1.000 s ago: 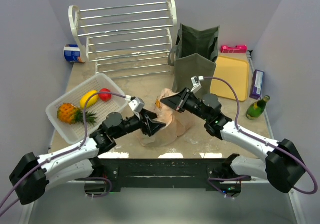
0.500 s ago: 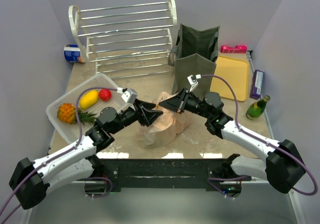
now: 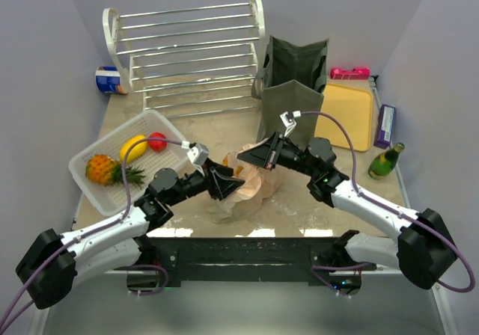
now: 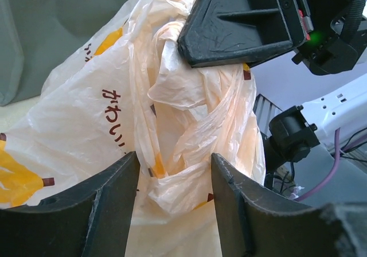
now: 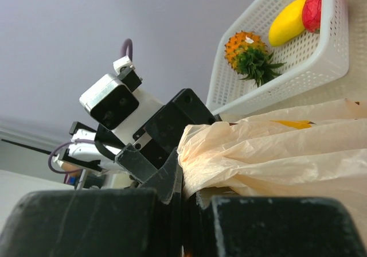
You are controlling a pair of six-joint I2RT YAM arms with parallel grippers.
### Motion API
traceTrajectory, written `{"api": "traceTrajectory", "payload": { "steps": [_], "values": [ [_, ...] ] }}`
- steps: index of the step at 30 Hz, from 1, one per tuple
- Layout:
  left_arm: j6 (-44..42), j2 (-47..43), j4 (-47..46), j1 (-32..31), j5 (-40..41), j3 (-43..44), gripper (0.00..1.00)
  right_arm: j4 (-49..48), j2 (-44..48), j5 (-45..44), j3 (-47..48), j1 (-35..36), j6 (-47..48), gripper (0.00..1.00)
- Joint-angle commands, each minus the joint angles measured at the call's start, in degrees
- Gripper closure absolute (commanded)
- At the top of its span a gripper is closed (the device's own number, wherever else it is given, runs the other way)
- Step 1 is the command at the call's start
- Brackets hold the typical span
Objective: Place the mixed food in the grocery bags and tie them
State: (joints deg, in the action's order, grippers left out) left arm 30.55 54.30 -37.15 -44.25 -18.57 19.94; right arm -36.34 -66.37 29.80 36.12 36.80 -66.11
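The peach plastic bag (image 3: 251, 189) with orange print lies mid-table between the arms. My right gripper (image 3: 245, 155) is shut on a bunched piece of the bag's top, seen up close in the right wrist view (image 5: 192, 194). My left gripper (image 3: 228, 182) is open at the bag's left side. In the left wrist view (image 4: 172, 179) a twisted strip of the bag (image 4: 189, 125) sits between its spread jaws. The olive-green tote (image 3: 293, 81) stands behind. A yellow fruit (image 3: 133, 147), a red fruit (image 3: 156, 141) and a spiky orange fruit (image 3: 101, 169) lie in the white basket (image 3: 90, 189).
A metal dish rack (image 3: 191, 51) stands at the back. A can (image 3: 110, 79) is at the back left. A yellow board (image 3: 344, 114), a purple box (image 3: 385, 125), a pink object (image 3: 349, 72) and a green bottle (image 3: 385, 161) are on the right.
My left gripper rose toward the bag's top, then dropped back a little to the bag's left side. My right gripper has kept its hold on the bag and barely moved.
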Motion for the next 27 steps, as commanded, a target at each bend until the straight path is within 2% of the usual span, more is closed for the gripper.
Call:
{"api": "traceTrajectory", "payload": {
  "steps": [1,7,11,15,24,26,27],
  "values": [
    [-4.8,-5.2,4.7,0.4,2.8,3.0,0.42,-5.1,0.4,2.9,1.1,-0.8,-1.2,1.00],
    [-8.0,-10.8,9.3,1.0,5.2,6.1,0.43,-1.7,0.4,4.8,1.9,-1.3,-0.1,1.00],
    [-8.9,-9.2,9.1,1.3,2.9,8.3,0.44,-1.3,-0.1,6.0,2.3,-1.4,-0.1,1.00],
    [-10.6,-7.4,8.3,1.7,1.4,9.3,0.49,-2.2,-0.1,6.7,2.0,-1.5,-0.7,1.00],
    [-11.8,-2.6,8.8,2.9,-5.4,12.6,0.50,-3.8,-0.2,7.8,1.8,-1.5,-2.2,1.00],
    [-11.7,-2.0,7.9,2.9,-6.9,12.6,0.52,-3.8,-0.3,8.0,1.9,-1.4,-2.2,1.00],
    [-11.6,-1.8,7.5,3.0,-7.4,12.5,0.58,-3.8,-0.3,8.0,1.9,-1.4,-2.2,1.00]
  ]
}}
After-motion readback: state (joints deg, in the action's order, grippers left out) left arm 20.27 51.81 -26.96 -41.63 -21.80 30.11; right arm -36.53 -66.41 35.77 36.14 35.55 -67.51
